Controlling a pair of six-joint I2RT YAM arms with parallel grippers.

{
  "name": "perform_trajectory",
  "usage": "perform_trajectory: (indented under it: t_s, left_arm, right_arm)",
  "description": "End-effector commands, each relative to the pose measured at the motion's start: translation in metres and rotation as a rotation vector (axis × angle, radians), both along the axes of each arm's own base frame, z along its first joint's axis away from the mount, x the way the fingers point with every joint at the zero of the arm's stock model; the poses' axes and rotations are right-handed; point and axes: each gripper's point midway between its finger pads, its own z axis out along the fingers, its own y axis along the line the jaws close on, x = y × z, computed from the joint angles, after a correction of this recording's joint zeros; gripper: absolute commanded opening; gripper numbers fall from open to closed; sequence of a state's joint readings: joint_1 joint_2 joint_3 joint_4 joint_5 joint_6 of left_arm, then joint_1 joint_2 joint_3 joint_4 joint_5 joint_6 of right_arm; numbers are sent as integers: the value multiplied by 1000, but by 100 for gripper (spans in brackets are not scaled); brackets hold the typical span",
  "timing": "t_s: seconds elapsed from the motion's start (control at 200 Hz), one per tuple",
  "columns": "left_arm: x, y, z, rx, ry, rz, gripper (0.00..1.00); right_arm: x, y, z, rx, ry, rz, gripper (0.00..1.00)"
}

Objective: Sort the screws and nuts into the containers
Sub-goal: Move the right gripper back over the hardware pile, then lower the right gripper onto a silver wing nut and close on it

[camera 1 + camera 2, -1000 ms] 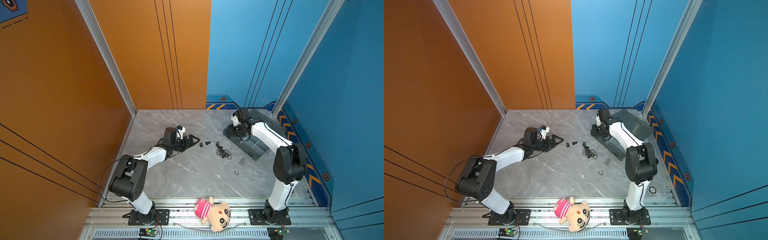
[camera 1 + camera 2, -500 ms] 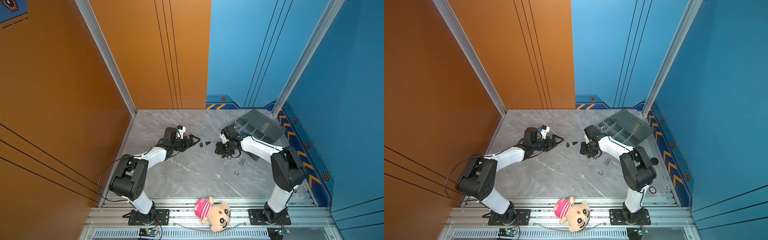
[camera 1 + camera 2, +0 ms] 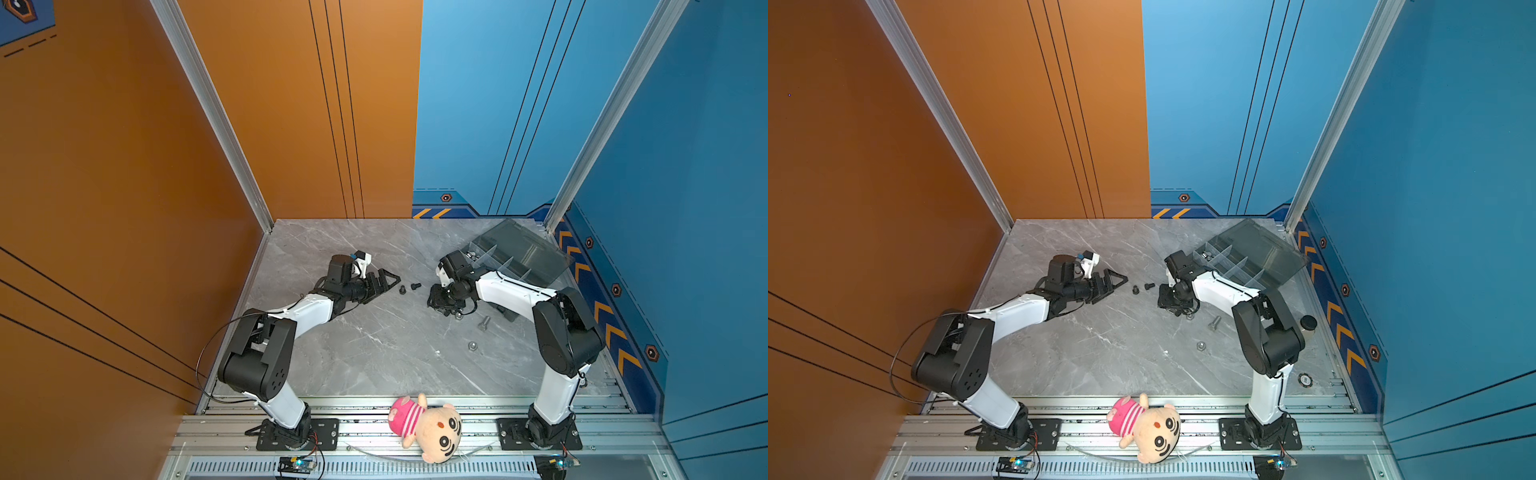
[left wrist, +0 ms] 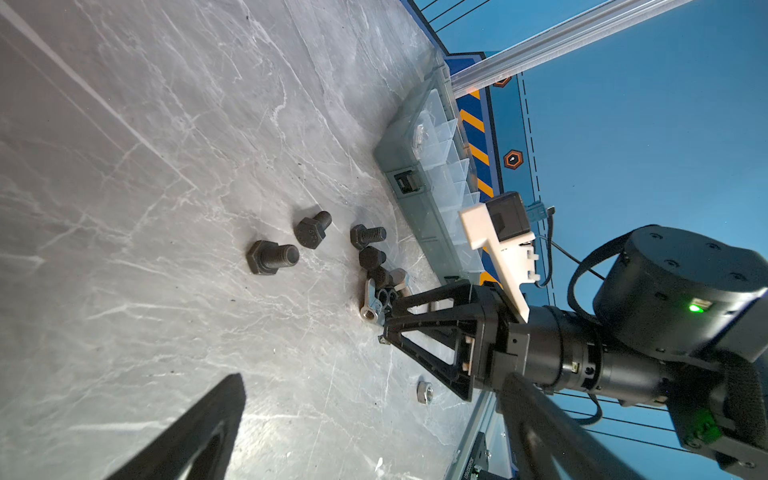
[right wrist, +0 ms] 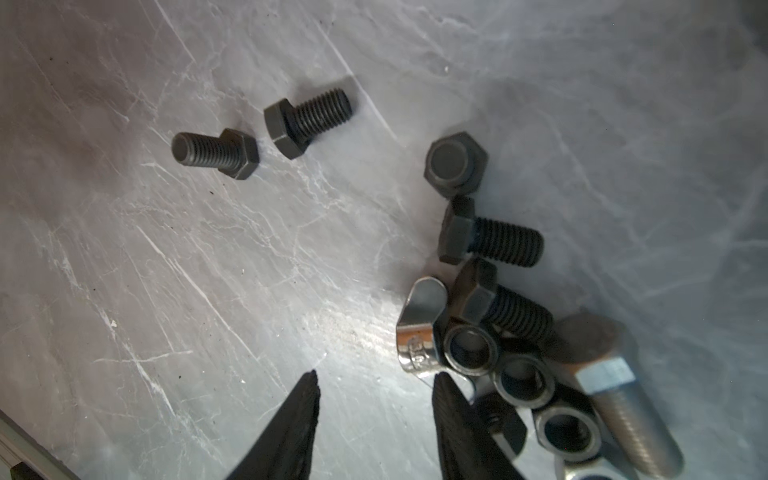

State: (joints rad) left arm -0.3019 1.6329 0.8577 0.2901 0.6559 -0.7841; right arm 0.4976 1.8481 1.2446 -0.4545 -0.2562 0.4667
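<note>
Right hand [image 5: 376,374], spread and empty, beside heaped nuts [image 5: 540,426] and screws [image 5: 511,313]. Closing here may pinch two pieces — or scatter them.

Plush doll [image 3: 428,428] lies just off the table's [image 3: 374,353] front edge; black-capped jar [image 3: 1308,325] near its right edge.

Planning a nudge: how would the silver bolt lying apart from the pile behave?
The silver bolt lies on its side on the smooth table, so it probably rolls, curving around its wider head. Solid-looking metal: likely stiff, heavy for its size.
</note>
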Motion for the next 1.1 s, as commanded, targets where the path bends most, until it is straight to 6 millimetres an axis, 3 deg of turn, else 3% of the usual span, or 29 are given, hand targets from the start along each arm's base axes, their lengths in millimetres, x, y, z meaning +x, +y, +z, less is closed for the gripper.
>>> perform_trajectory:
  t_s: [0.0,0.501,0.861,1.096]
  left_arm:
    - [0,0,-6,-8,10,-8,98]
    - [-1,0,-7,-5,13,-7,98]
    - [-1,0,-8,-3,14,-5,98]
    - [-2,1,-9,-2,16,-4,98]
  right_arm:
    - [2,-3,-4,-50,-1,22,47]
    - [2,-6,-21,-101,24,45,47]
    - [-6,10,-28,-88,34,76,47]
    - [-4,8,-30,-106,30,58,47]
